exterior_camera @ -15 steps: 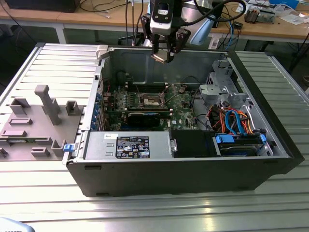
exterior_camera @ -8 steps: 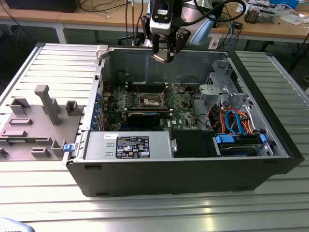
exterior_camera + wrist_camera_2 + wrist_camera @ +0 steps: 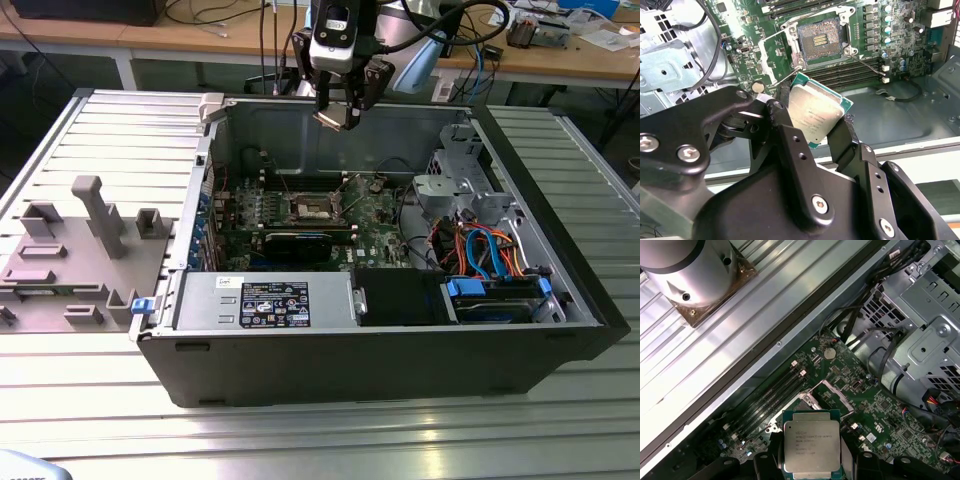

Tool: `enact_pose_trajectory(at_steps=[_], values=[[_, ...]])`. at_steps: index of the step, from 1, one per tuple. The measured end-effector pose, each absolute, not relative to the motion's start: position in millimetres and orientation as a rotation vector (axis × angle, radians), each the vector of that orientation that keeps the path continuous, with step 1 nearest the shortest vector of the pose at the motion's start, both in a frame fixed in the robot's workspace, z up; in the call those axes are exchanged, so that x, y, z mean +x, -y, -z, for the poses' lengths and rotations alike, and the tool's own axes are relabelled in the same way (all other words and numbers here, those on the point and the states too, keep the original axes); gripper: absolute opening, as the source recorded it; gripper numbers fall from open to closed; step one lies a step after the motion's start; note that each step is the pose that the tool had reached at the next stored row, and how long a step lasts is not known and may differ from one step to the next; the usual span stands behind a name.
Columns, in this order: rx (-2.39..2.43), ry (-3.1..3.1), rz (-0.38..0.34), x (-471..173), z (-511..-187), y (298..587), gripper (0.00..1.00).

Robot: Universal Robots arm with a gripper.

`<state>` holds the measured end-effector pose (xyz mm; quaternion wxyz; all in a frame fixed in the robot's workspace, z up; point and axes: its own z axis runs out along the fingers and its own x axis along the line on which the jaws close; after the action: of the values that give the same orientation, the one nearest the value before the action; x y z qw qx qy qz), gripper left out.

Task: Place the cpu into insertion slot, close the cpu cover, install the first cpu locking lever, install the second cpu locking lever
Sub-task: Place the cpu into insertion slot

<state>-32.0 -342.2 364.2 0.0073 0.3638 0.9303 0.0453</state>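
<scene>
My gripper (image 3: pixel 340 112) hangs above the open computer case, shut on the cpu (image 3: pixel 335 120), a flat square chip with a silver-grey top. In both wrist views the cpu (image 3: pixel 815 112) (image 3: pixel 812 442) sits clamped by its edges between the black fingers (image 3: pixel 785 130). The gripper (image 3: pixel 812 120) (image 3: pixel 812 456) is well above the green motherboard (image 3: pixel 375 215). The insertion slot (image 3: pixel 820 37) (image 3: pixel 312 208) lies bare, its dark contact field showing. The cpu cover (image 3: pixel 772 54) stands swung open beside it. Thin wire levers (image 3: pixel 867 60) lie loose along the socket's sides.
The case's back wall (image 3: pixel 300 130) rises just under the gripper. A power supply (image 3: pixel 265 300), a drive cage (image 3: pixel 450 185) and coloured cables (image 3: pixel 485 250) fill the case's front and right. A grey fixture block (image 3: pixel 80 250) sits outside on the exterior view's left. A coin battery (image 3: pixel 829 353) is near the socket.
</scene>
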Motion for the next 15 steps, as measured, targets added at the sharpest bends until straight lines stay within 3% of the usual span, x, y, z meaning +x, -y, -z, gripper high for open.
enact_pose_trajectory(at_steps=[15], values=[[1.149, -2.905, -0.142, -32.0, -364.2, 342.2, 0.55]])
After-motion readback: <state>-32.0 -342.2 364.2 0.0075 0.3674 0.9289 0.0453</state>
